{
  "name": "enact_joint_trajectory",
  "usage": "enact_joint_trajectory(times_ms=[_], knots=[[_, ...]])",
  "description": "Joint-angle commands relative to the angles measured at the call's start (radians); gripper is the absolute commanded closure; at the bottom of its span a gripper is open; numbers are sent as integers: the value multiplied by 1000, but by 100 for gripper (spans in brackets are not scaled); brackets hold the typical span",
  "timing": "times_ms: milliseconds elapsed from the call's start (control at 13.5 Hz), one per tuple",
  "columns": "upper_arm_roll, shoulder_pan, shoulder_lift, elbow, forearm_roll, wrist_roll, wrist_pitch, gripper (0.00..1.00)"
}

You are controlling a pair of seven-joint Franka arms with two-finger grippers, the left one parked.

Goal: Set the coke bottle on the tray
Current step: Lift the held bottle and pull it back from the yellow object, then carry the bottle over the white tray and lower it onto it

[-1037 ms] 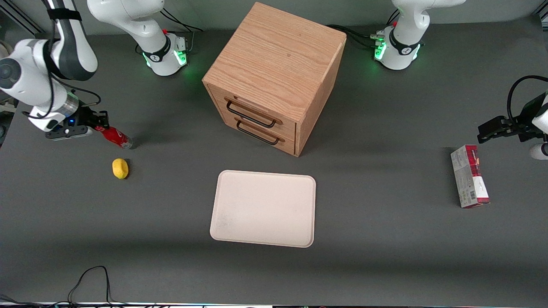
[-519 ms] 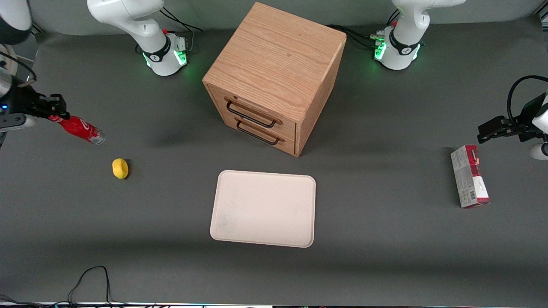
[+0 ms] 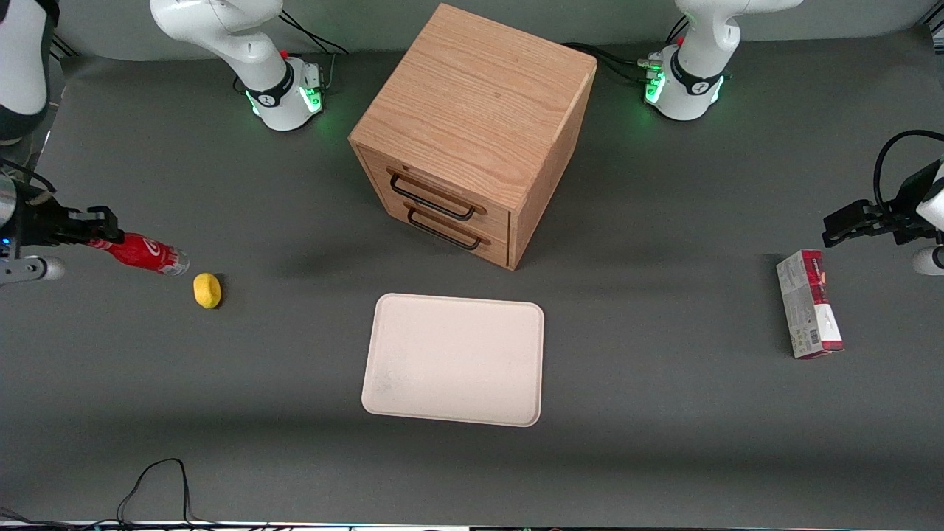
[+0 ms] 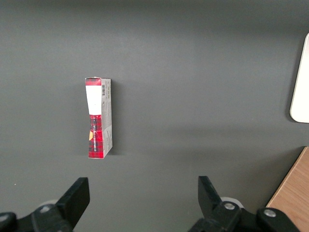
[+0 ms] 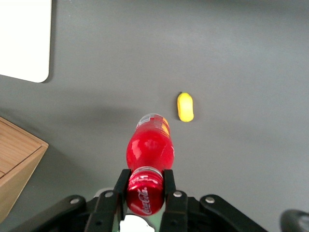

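Note:
My right gripper (image 3: pixel 99 228) is at the working arm's end of the table, shut on the red cap of the coke bottle (image 3: pixel 144 253). The bottle hangs tilted above the table, its clear base close to the yellow lump (image 3: pixel 207 290). In the right wrist view the fingers (image 5: pixel 169 181) clamp the cap of the coke bottle (image 5: pixel 149 147), and the yellow lump (image 5: pixel 185 107) lies on the table below. The pale beige tray (image 3: pixel 453 359) lies flat in front of the wooden cabinet, nearer the front camera; its corner shows in the right wrist view (image 5: pixel 24 38).
The wooden two-drawer cabinet (image 3: pixel 472 133) stands mid-table with both drawers shut. A red-and-grey carton (image 3: pixel 809 303) lies toward the parked arm's end, also in the left wrist view (image 4: pixel 98 117). A black cable (image 3: pixel 155 487) lies at the table's near edge.
My gripper lifted the coke bottle off the table and swung it out toward the working arm's end, then brought it a little nearer the front camera, close to the yellow lump.

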Motion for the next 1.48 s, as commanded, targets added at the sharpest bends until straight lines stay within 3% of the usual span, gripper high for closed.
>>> enact_joint_trajectory(times_ms=[0, 222, 444, 815, 1407], knots=[[56, -2, 188, 213, 55, 105, -34, 100], [202, -4, 417, 460, 62, 384, -3, 100], [321, -2, 523, 488, 58, 688, 207, 100], [326, 97, 660, 493, 14, 862, 442, 100], [328, 118, 704, 493, -14, 865, 497, 100]])
